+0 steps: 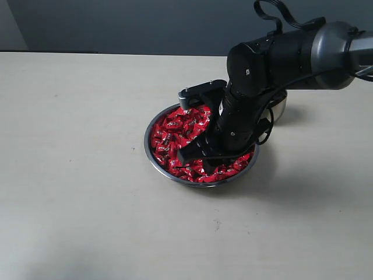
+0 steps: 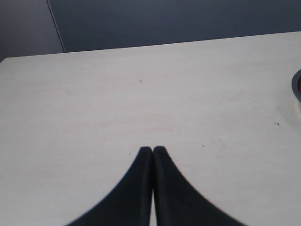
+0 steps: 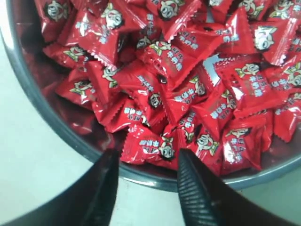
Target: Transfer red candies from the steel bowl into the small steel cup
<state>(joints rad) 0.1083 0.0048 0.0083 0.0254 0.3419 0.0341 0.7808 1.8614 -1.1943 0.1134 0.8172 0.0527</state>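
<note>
- The steel bowl (image 1: 149,146) sits mid-tabletop (image 1: 70,175), heaped with red candies (image 1: 175,125).
- The right pincer (image 1: 197,160) hangs low over the candies, its fingers apart.
- The small steel cup (image 1: 281,106) stands just beside the bowl, toward the far edge.
- The left pincer (image 2: 153,151) is pressed together above the tabletop.

This looks like a robotics lab or test bench. A pale, faintly wood-grained worktop (image 1: 70,175) fills the scene, marked with a few small dark scuffs (image 2: 277,124). Its far edge meets a plain dark grey-blue wall (image 1: 116,23) of flat panels with a visible seam (image 2: 55,26). A black and grey robot arm (image 1: 291,55) trailing a looped cable (image 1: 289,18) reaches over the worktop. Beneath it, a steel bowl (image 1: 147,146) heaped with red candies (image 1: 180,125) stands beside a small steel cup near the worktop's middle.
</note>
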